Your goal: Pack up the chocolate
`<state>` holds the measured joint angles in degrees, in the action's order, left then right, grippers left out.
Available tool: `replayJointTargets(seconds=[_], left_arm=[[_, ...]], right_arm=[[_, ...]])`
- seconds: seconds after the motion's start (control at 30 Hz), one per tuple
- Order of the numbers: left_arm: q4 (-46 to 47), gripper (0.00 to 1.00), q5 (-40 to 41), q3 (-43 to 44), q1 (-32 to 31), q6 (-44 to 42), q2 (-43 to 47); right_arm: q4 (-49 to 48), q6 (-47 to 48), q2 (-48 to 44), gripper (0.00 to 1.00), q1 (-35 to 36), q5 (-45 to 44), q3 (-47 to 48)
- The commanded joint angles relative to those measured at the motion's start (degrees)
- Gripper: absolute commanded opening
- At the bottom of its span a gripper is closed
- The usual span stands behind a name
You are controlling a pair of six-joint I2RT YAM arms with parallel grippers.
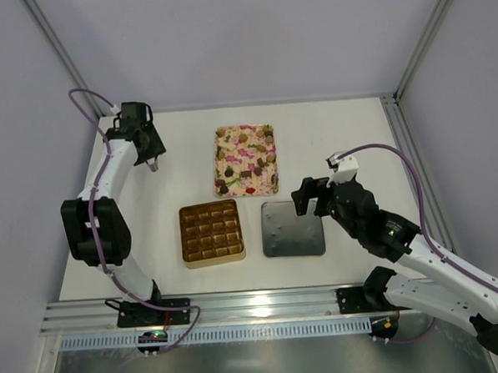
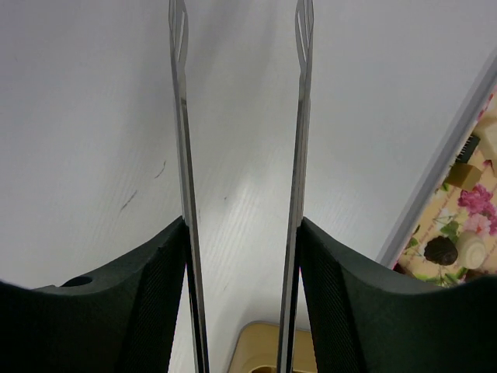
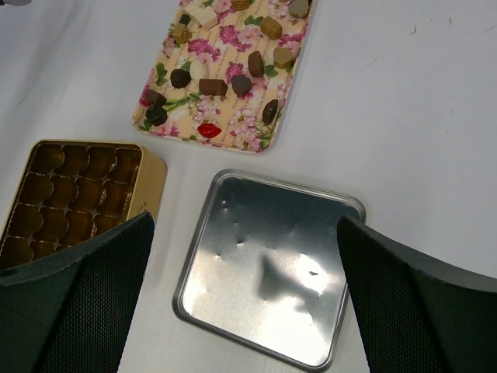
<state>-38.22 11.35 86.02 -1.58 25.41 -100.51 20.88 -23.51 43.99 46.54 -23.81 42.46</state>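
The chocolates [image 3: 212,86] are not in the gold box [image 1: 214,260] yet. They lie loose, as assorted brown, white and foil-wrapped pieces, on the floral tray [image 3: 230,36] just beyond the box. From the right wrist view the box's moulded cells look empty, so by my reading the packing has barely begun. The tin lid [image 1: 293,228] lies just to the right of the box with its shiny inside up. That keeps it off the cells, so they stay reachable, and close enough to go on last. The left gripper [image 2: 242,221] hangs over bare worktop [image 1: 355,131], well beyond and to the left of the box near the far corner. Its fingers [image 2: 140,295] press from outside on the two blades of a pair of thin metal tongs [image 2: 184,140]. The blade tips stand apart with nothing between them. I take the tongs to be there because the pieces are too small and too close together for the broad fingers. The grip looks only firm enough to carry the tool without closing its tips. The right gripper [image 1: 312,198] hovers to the right of the box, above the lid's far edge. Its fingers [image 3: 78,295] are spread wide and touch nothing, so it seems to be waiting for the lid step. The likely next move is to swing the tongs over the tray and close them on one piece. The risk there is nudging its neighbours.
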Motion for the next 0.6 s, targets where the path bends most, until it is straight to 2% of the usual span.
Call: replayJointTargets(seconds=[0.0,0.1,0.2,0.57], left_arm=[[-4.05,0.56,1.65,1.61,-1.66,0.69,3.56],[-5.99,0.56,1.57,1.96,-3.51,0.43,5.76],[-8.45,0.51,0.77,2.93,-6.05,0.34,7.43],[-13.55,0.50,-1.24,4.69,-22.04,1.57,10.95]], right_arm=[[-0.93,-1.28,-0.74,1.00,0.30,-0.53,0.34],[-0.41,-1.28,-1.01,1.00,0.21,-0.79,0.43],[0.65,-1.45,-1.62,1.00,0.21,-1.23,0.43],[2.67,-3.03,-4.08,1.00,0.21,-3.17,-1.50]])
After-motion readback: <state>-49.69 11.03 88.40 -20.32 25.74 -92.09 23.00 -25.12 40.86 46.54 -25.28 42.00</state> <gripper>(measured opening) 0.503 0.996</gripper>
